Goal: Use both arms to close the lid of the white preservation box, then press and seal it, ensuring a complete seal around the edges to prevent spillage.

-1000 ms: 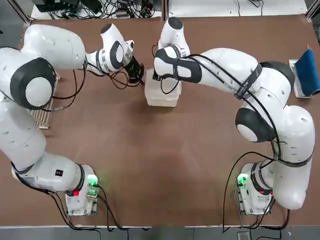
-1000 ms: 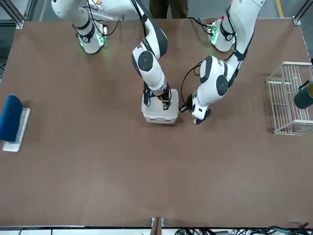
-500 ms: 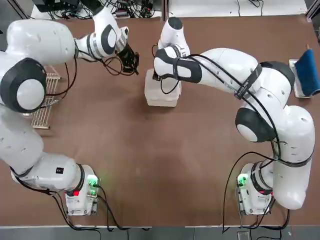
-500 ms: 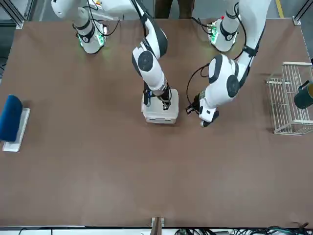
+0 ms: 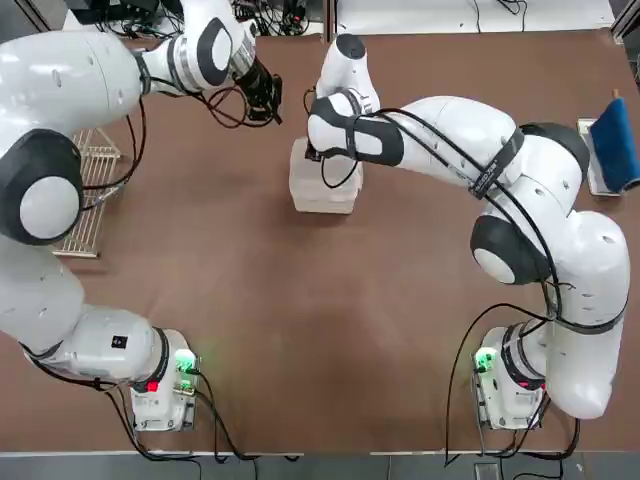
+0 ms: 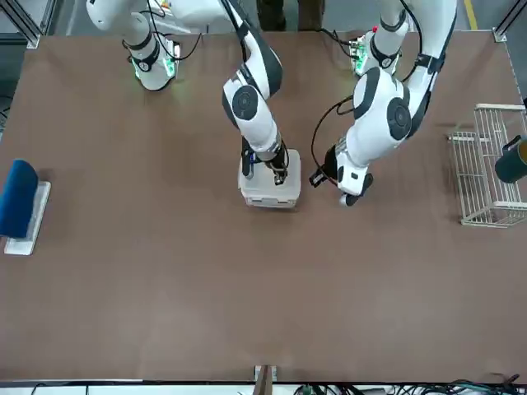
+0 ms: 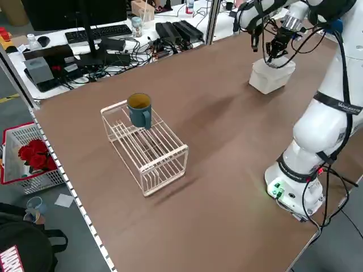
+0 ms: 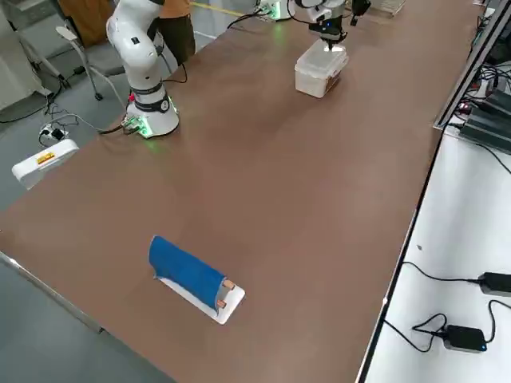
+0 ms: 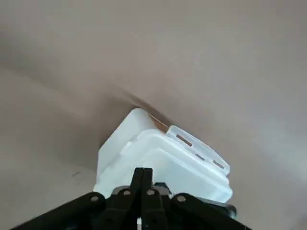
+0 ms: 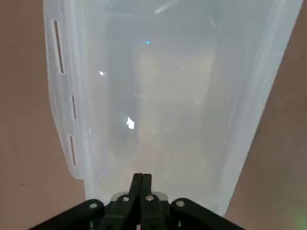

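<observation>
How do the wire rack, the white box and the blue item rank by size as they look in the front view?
1. wire rack, cut off by the picture's edge yet still the largest.
2. white preservation box and blue item: they look much alike, and the right gripper hides part of the box, so I leave them unranked.

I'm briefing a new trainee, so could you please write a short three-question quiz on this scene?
1. True or false: the lid of the white preservation box is down.
2. Which gripper rests on the lid? A) left B) right C) neither
3. Fill in: a blue-green mug sits on the wire ____.

Key:
1. True.
2. B: the right gripper, fingers shut, rests on it; the left gripper hangs beside the box, apart from it.
3. Rack: the mug sits on the wire rack.
</observation>
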You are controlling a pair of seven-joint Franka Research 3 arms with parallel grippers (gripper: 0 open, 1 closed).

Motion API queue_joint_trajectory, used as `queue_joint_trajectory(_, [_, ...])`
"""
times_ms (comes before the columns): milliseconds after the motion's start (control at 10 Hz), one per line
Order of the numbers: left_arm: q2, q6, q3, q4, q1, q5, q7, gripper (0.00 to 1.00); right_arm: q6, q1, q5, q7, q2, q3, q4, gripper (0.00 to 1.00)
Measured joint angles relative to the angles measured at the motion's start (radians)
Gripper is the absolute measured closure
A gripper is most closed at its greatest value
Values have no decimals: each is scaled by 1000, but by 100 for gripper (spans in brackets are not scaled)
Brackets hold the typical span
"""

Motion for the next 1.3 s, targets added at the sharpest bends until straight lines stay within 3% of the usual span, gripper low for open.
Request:
queue_joint_trajectory(200, [1,0,-1,2,-9,5,-10,99,-46,-3,1,-4,0,-7,11,98])
queue_joint_trajectory(500, [18,0,-3,15,-36,40,-55,99,-255,-45,1,-83,-50,-38,35,98])
queue_joint_trajectory(800, [70,0,-4,84,-98,89,-162,99,-514,-75,1,-317,-132,-185,23,98])
queue_joint_trajectory(1000, [133,1,-6,157,-154,171,-286,99,-542,-92,29,-513,-138,-244,-72,98])
queue_joint_trajectory(1300, [237,8,-6,280,-239,215,-392,99,-452,-115,175,-729,-130,-254,-257,98])
